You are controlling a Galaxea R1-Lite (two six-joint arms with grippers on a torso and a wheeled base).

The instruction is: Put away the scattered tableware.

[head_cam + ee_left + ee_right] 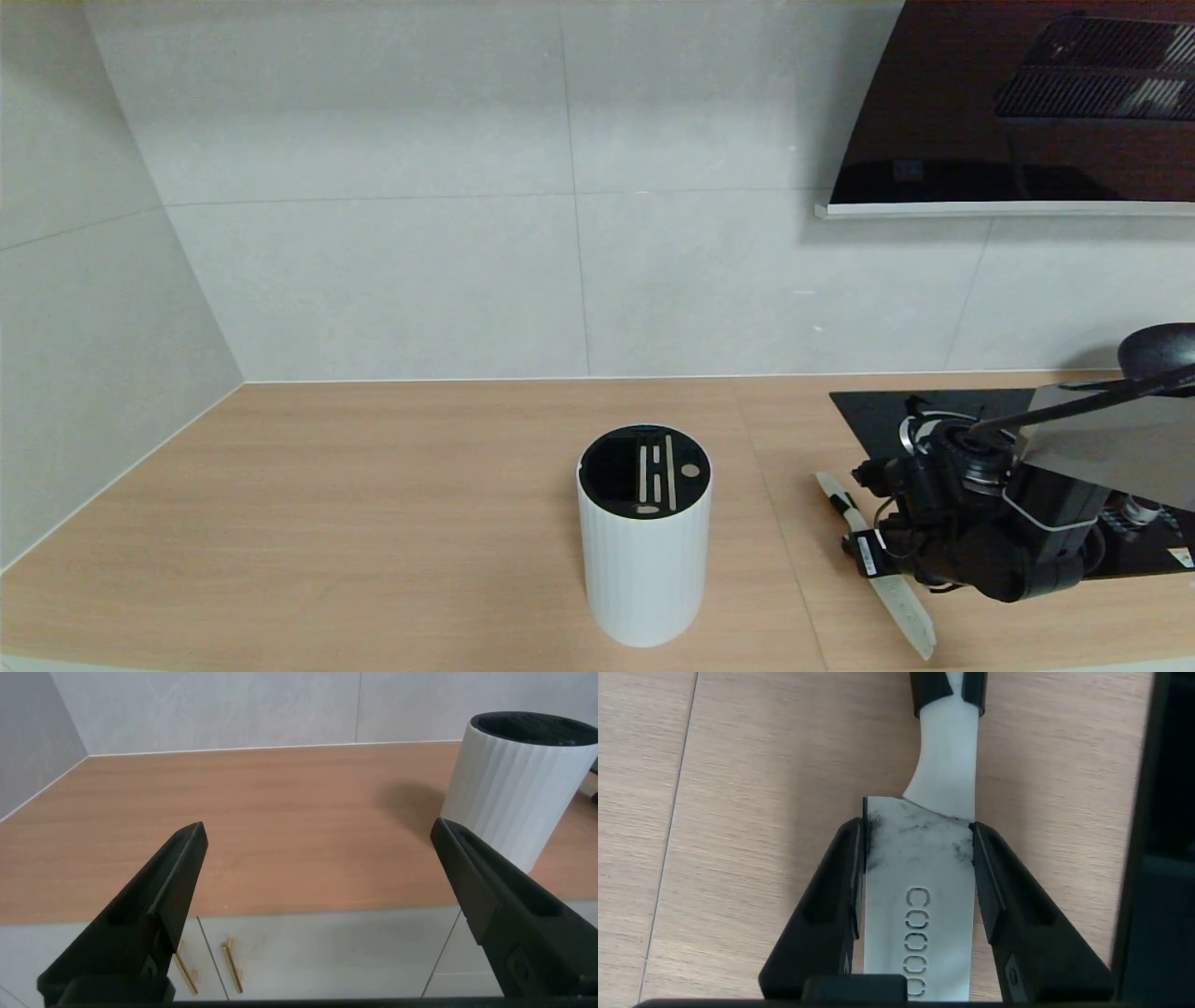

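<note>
1 white ribbed holder (pixel 644 551) is standing upright near the front edge of the wooden counter (pixel 373 485) in the head view, its black slotted top facing up. Well to its right, a white-bladed knife (pixel 906 607) is lying flat on the counter just beside the black cooktop (pixel 878 411). The right gripper (pixel 887 560) is sitting low over the middle of the knife.

In the left wrist view, the left gripper (pixel 318 833) is hanging off the front of the counter (pixel 280 812) with its jaws spread wide and nothing between them. The holder (pixel 519 784) is standing beyond it, and a cabinet front (pixel 308 952) is showing below.

In the right wrist view, the right gripper (pixel 918 905) is straddling the knife's (pixel 920 877) blade (white, smudged with black marks). Its 2 jaws are pressing against the blade's opposite edges. The blade is lying flat on the counter (pixel 766 784), and the white handle with black bands is pointing away from the gripper.
</note>
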